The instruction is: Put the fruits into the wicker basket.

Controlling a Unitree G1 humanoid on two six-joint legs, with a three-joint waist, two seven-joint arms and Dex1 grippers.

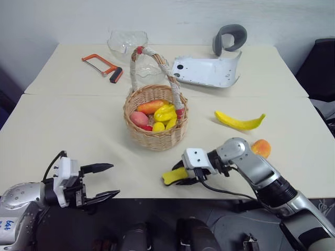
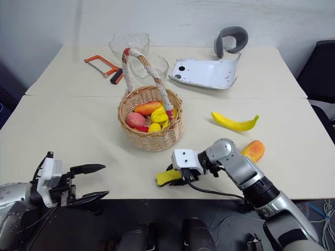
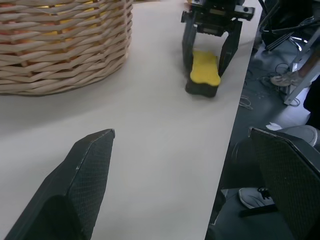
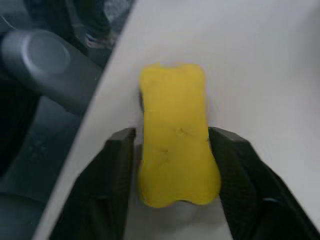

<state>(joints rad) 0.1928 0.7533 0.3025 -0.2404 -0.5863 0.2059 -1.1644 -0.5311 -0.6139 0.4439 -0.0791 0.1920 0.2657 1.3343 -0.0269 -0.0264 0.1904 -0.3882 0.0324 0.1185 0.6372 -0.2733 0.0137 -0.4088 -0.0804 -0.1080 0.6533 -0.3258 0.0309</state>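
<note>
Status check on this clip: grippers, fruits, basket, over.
Right gripper shut on yellow sponge at table edge; left gripper open, empty. Banana and mango outside wicker basket. Nothing blocking.

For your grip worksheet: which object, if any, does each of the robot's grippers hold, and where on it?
The right gripper has its fingers against the two long sides of the yellow sponge, near its middle, at the table's edge. The left gripper is open and holds nothing.

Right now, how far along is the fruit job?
Partly done: the wicker basket already holds several fruits. In hand: the right gripper is closed on the yellow sponge at the table's near edge, which is no fruit. The left gripper is open. Left: the banana and mango lie on the table.
</note>
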